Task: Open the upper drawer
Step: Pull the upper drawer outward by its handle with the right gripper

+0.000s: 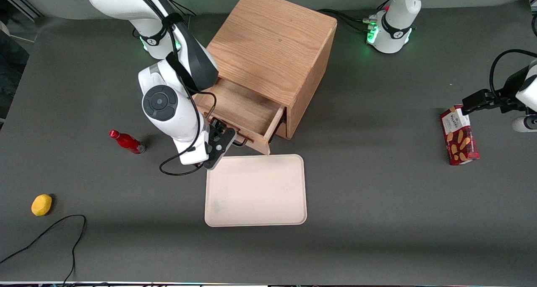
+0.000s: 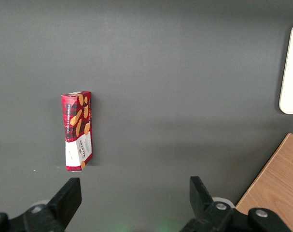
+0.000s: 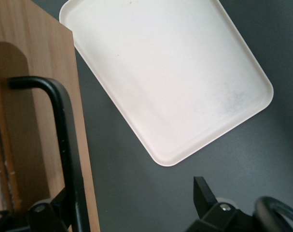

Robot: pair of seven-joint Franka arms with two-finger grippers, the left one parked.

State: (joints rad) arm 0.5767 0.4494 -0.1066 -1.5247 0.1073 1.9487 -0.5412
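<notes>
A single yellow rounded fruit-like object (image 1: 41,204) lies near the worktop's (image 1: 377,220) working-arm end, close to the edge nearest the front camera, with a loose black cable (image 1: 50,236) curling beside it; one small red bottle with a red cap (image 1: 126,142) lies on its side farther in; the black two-finger gripper (image 1: 221,141) of the white right arm hangs at the front face of the upper drawer (image 1: 245,113), its jaws spread, one finger (image 3: 206,195) standing clear of the thin black wire handle (image 3: 64,140) over the dark worktop; that light oak drawer, one of two in the cube-shaped oak cabinet (image 1: 272,48), stands pulled out, its bare inside showing, its front panel turned toward the front camera and slanted toward the working arm's end, its long axis running across the cabinet's front; one empty cream rectangular tray with rounded corners (image 1: 256,190) lies just in front of the drawer, nearer the camera; well apart, toward the parked arm's end, one red tartan biscuit box (image 1: 459,136) lies flat.
</notes>
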